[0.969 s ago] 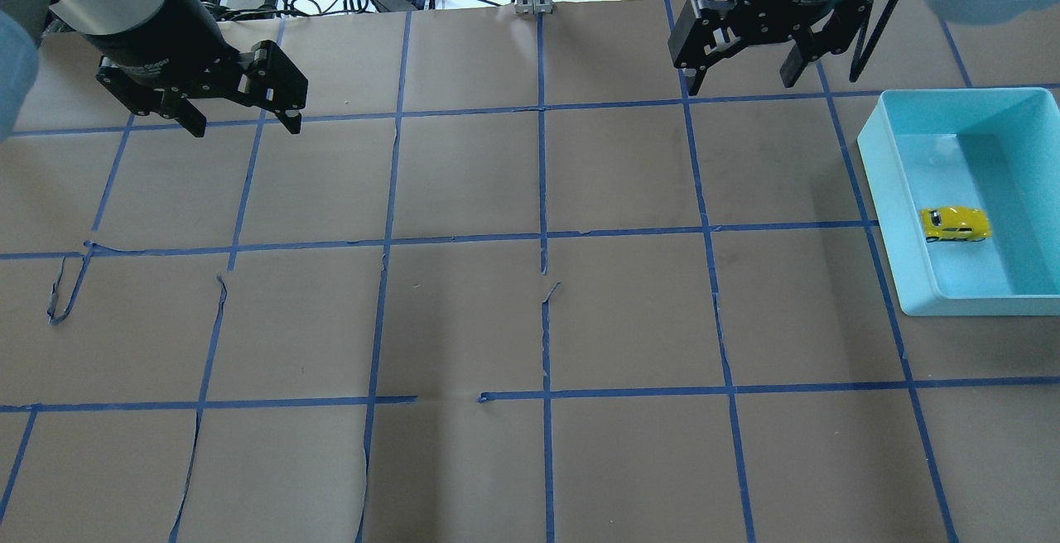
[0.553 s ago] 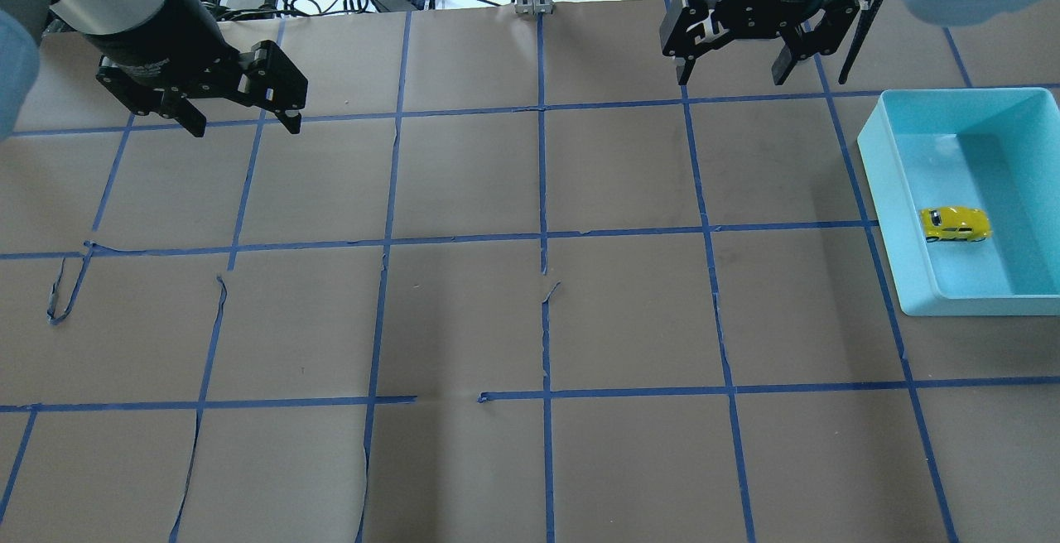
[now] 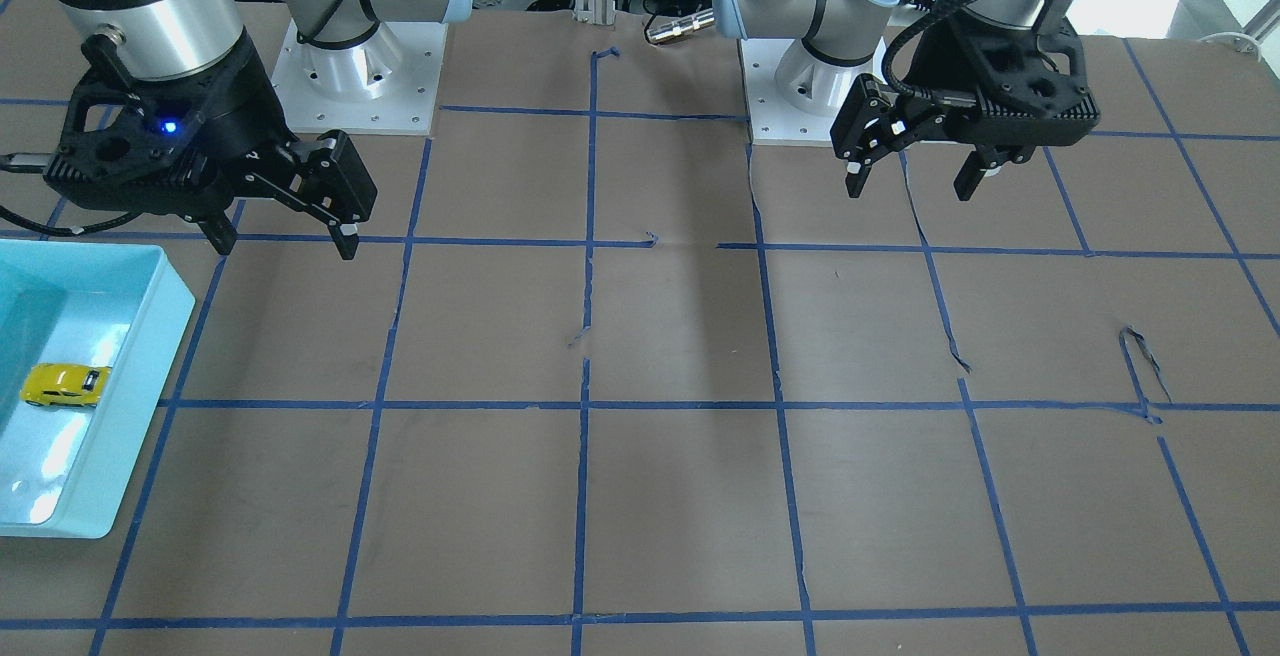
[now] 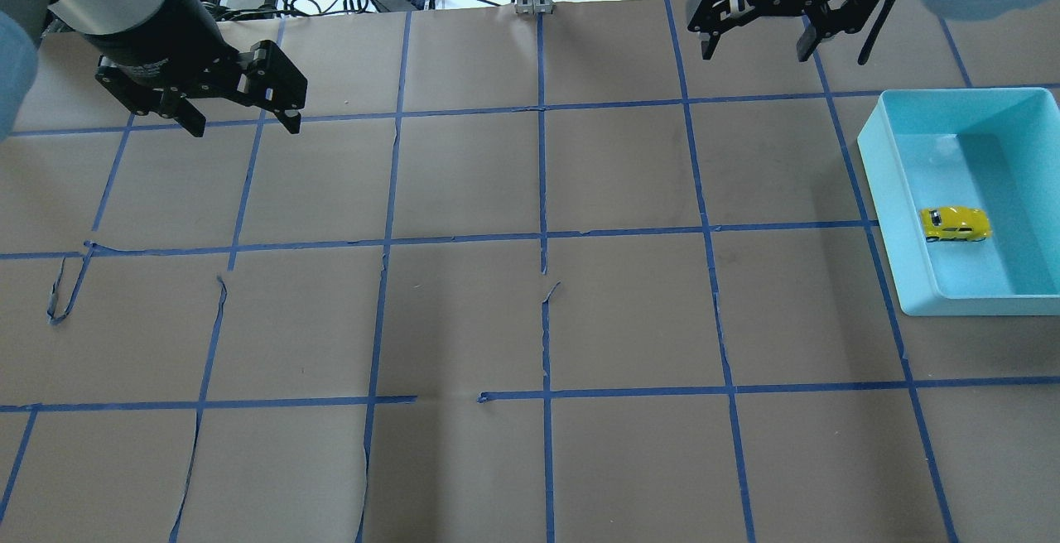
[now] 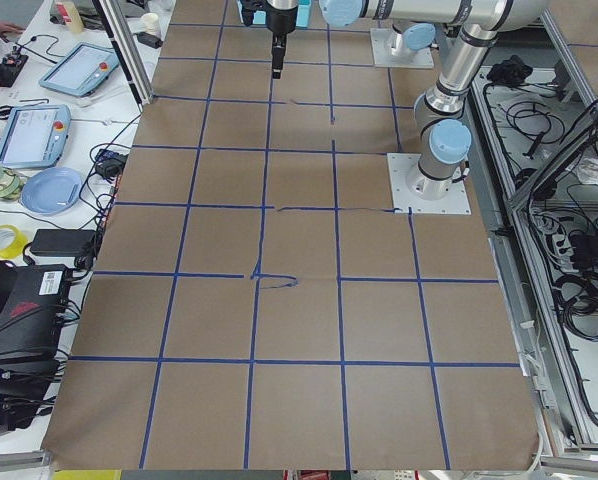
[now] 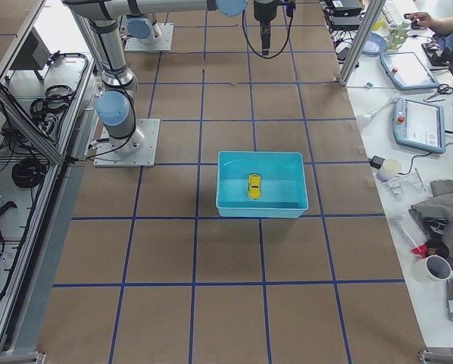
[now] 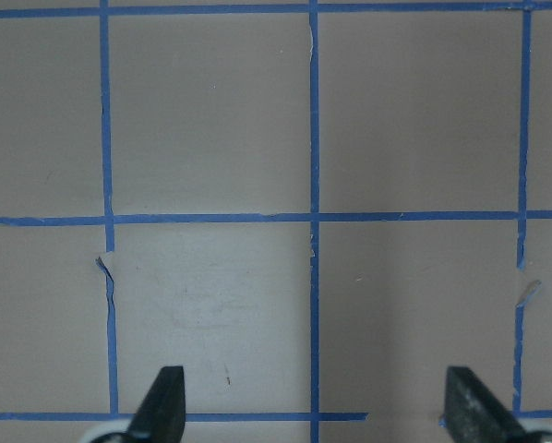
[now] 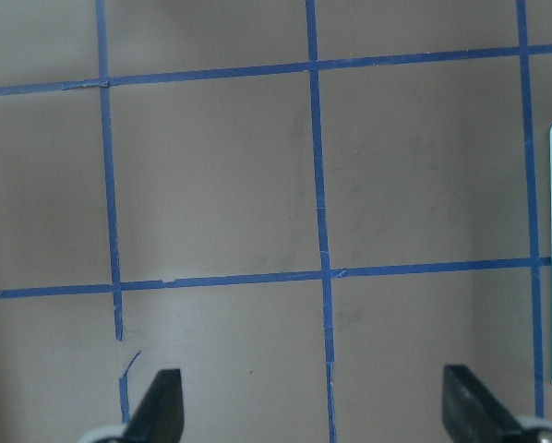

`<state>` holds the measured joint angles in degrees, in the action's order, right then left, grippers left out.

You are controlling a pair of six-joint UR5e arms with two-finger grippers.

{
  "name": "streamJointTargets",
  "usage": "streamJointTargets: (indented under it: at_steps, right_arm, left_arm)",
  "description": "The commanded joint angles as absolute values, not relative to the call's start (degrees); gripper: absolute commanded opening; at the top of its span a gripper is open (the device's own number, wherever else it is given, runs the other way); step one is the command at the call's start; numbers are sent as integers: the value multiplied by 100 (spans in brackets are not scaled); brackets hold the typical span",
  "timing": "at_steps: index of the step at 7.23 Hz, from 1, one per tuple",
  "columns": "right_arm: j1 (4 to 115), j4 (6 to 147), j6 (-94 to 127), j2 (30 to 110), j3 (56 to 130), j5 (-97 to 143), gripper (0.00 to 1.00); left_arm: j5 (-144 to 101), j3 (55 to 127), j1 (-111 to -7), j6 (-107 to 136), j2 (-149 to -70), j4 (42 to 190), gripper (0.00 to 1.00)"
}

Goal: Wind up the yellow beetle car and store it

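The tiny glossy yellow toy beetle car [image 4: 955, 224] lies crosswise in the shallow turquoise plastic tray [image 4: 894, 212], rightward of the nearer, empty, spread-fingered right hand [image 4: 755, 55]; the left hand [image 4: 244, 125] is likewise spread.

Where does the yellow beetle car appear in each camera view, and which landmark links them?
Front-facing: car at far left.
Overhead: car at far right.
Exterior left: not seen.
Exterior right: car near centre.
Left wrist: not in it.
Right wrist: not in it.
Shared landmark: the teal bin holding it.
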<state>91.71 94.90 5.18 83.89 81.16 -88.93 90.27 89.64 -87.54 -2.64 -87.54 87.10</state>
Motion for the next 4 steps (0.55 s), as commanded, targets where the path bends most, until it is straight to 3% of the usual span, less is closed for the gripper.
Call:
streamJointTargets:
  at_steps: [1,4]
  right_arm:
    - [9167,9501,580,8394,8130,-8939,100]
    - [9167,9501,580,8394,8147,-8930,100]
  left_arm:
    - [9026,8974,-8754,-264,-8745,8710,100]
    - [9061,8982,-8763,-281,-8745,8727,100]
